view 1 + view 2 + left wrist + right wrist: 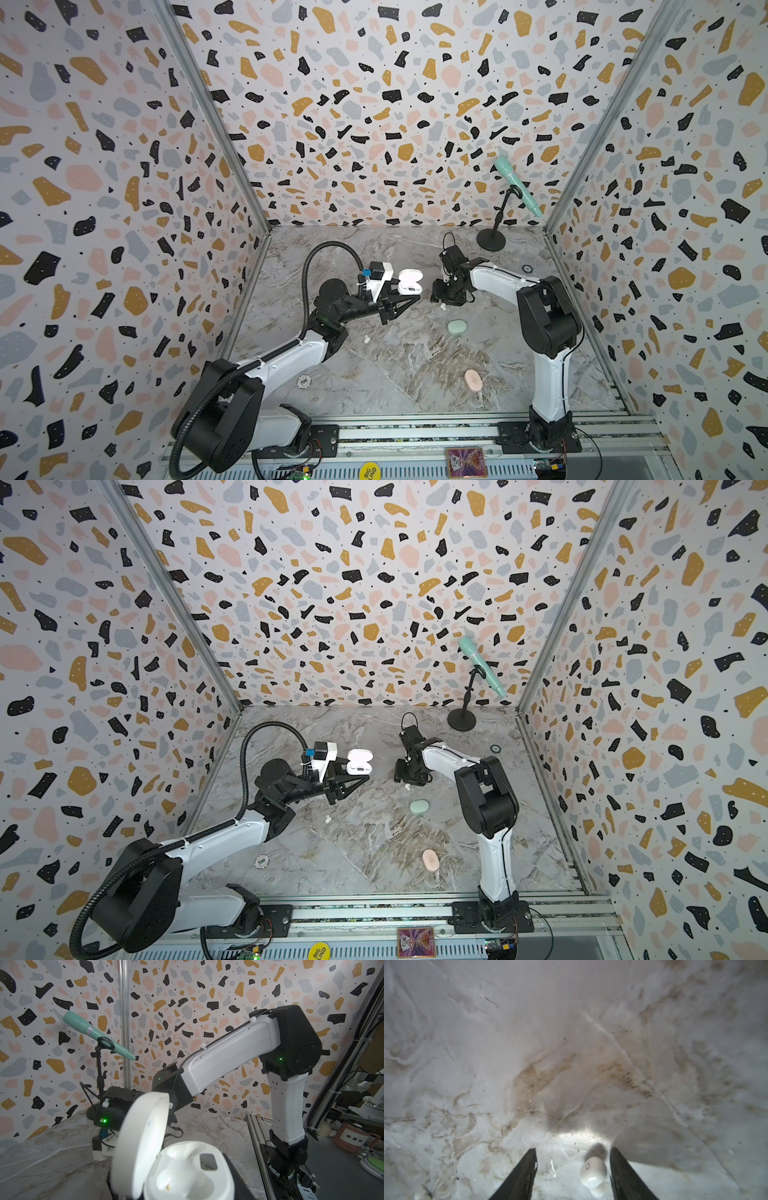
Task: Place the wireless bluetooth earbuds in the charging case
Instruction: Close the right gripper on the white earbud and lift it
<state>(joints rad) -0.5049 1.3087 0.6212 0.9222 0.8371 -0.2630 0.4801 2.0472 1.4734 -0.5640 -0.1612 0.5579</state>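
Note:
My left gripper [405, 297] is shut on a white charging case [409, 283], held above the table with its lid [143, 1136] swung open. Both sockets of the case [187, 1169] show empty in the left wrist view. My right gripper [444, 302] points down at the table to the right of the case. It is open [573, 1167], and a white earbud [592, 1172] lies on the marble between the fingers, close to one of them. In both top views this earbud [407, 787] peeks out beneath the gripper. A second white earbud [366, 339] lies near my left forearm.
A mint green case [457, 326] and a pale pink case [473, 379] lie shut on the marble table [395, 374]. A mint microphone [517, 187] on a black stand occupies the back right corner. A poker chip [304, 380] lies near the left arm's base.

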